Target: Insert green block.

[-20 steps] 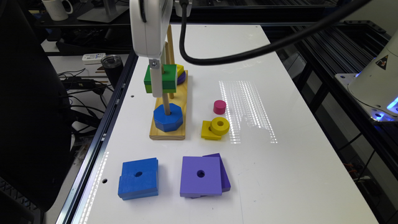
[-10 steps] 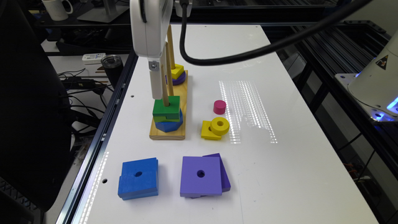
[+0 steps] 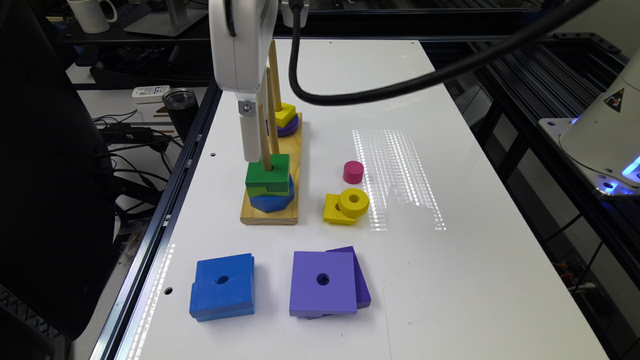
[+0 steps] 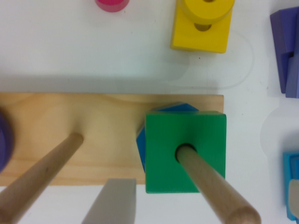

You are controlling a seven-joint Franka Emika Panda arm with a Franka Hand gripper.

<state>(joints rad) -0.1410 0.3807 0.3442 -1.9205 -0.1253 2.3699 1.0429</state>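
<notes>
A second ago I had the green block (image 3: 267, 173) up in the air on the near peg (image 3: 263, 142); half a second ago it was already down on the stack, and now it sits there on its own. It rests on the blue octagon (image 3: 272, 200) at the near end of the wooden peg board (image 3: 270, 216), left of centre in the exterior view. In the wrist view the block (image 4: 185, 151) is square around the peg (image 4: 212, 186), which comes up through its round hole, with a corner of the blue piece (image 4: 140, 144) peeking out beneath.

My hand (image 3: 250, 137) has stayed where it was and hangs well above the block, beside the peg. One grey finger (image 4: 112, 201) shows at the lower edge of the wrist view, beside the block and not touching it; I see no second finger, so my hand looks spread rather than closed, and it holds nothing.

To my mind the insertion is done: the block is threaded and seated. What is left is to draw straight up along the peg without knocking it or the middle peg (image 3: 271, 112).

On the counter (image 3: 400, 300) the pink cylinder (image 3: 353, 171), the yellow ring (image 3: 353, 202) on its small yellow square, the blue square (image 3: 222, 286) and the purple squares (image 3: 325, 282) lie well apart from the board.
</notes>
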